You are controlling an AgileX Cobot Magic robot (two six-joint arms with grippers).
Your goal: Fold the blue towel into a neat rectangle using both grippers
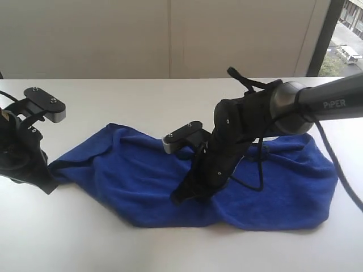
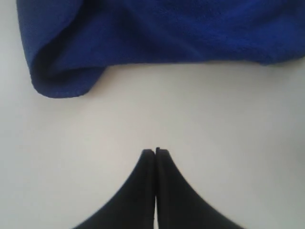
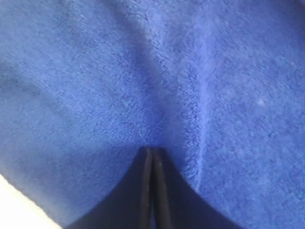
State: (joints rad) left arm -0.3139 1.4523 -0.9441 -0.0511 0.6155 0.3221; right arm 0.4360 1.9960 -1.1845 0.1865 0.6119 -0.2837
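Observation:
The blue towel (image 1: 130,175) lies crumpled lengthwise across the white table, with its left end bunched into a narrow point. No white label shows. My left gripper (image 1: 50,184) sits at that left end. In the left wrist view it (image 2: 155,150) is shut over bare table, a short way from a rolled towel corner (image 2: 62,81), holding nothing. My right gripper (image 1: 180,196) reaches in from the right and points down onto the towel's middle near its front edge. In the right wrist view its tips (image 3: 152,149) are pressed together against the cloth (image 3: 143,71), with no fold visible between them.
The white table (image 1: 170,96) extends behind and in front of the towel. A pale wall stands at the back, with a window (image 1: 347,39) at the far right. The right arm's cables (image 1: 258,164) hang over the towel.

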